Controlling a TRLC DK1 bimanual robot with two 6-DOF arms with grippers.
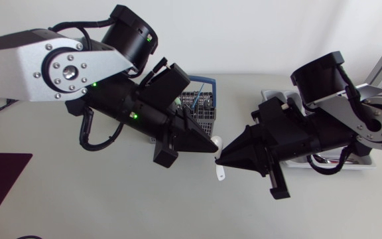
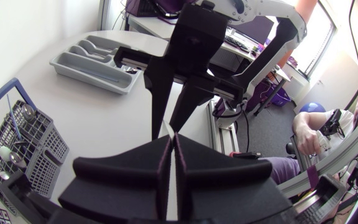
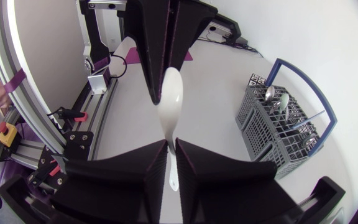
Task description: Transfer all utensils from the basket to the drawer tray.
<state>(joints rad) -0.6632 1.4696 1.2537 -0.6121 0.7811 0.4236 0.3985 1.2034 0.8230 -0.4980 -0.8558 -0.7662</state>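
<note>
Handover underway above the desk [image 1: 111,206], between the basket [image 1: 204,121] and the tray [image 2: 95,76]. A white spoon [image 3: 170,99] bridges the two tool tips and appears to be held off the desk surface.

Left tool [image 1: 211,149]: fingers almost closed, pinching the bowl end of the spoon from both sides.
Right tool [image 1: 223,160]: fingers drawn in to a narrow slot and clamped on the handle. The handle end pokes out past them on the underside.
Both tools seem to grip at once.

Risks, as judged from here:
- Double grip. If either arm pulls away before the other lets go, the spoon gets levered or twisted, and a smooth, thin handle could slide out of both.
- Early release by the left tool. The right tool's hold is on a narrow handle with the heavier bowl hanging beyond it, so the spoon may pivot in the slot or fall to the desk.
- Tip clearance. The two sets of fingers sit very near each other, and a small sideways drift could knock them together.
- Placement. A spoon that has rotated in the grip may land across a tray divider rather than in a compartment.

More utensils [image 3: 278,102] stand in the basket, so the task is far from finished.
</note>
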